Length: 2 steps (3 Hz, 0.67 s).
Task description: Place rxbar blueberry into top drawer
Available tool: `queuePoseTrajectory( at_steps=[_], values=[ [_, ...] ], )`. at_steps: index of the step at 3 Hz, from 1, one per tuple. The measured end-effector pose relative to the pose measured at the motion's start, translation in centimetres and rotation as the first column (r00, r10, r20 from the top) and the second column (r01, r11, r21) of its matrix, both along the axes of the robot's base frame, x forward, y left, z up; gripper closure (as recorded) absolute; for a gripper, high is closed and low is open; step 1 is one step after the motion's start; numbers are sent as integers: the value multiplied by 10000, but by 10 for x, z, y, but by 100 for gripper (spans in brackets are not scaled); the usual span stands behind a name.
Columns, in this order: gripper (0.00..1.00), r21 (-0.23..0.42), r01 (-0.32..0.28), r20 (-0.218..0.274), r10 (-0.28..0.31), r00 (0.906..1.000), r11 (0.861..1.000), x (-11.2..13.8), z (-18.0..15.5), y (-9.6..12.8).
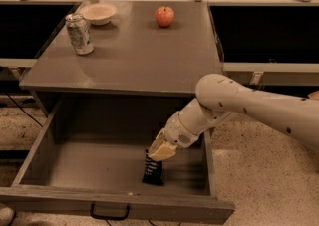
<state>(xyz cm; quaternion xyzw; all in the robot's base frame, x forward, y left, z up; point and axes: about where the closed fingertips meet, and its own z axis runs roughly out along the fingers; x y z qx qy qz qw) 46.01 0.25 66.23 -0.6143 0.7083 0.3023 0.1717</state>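
Observation:
The top drawer is pulled wide open below the grey tabletop, with its black loop handle on the front panel. The rxbar blueberry, a dark wrapper with pale text, stands on end on the drawer floor, right of centre. My gripper reaches down into the drawer from the right. Its tan fingers are closed on the bar's top end, and the bar's lower end touches the drawer floor.
On the tabletop stand a drink can at the left, a white bowl at the back left and a red apple at the back. My white arm crosses the drawer's right wall. The floor is speckled.

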Motion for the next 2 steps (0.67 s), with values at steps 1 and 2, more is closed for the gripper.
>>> queuePoseTrajectory(
  at_steps=[1,2],
  values=[
    [100,226,123,-84,-121,9999,9997,-11,-12,-9],
    [100,226,123,-84,-121,9999,9997,-11,-12,-9]
  ],
)
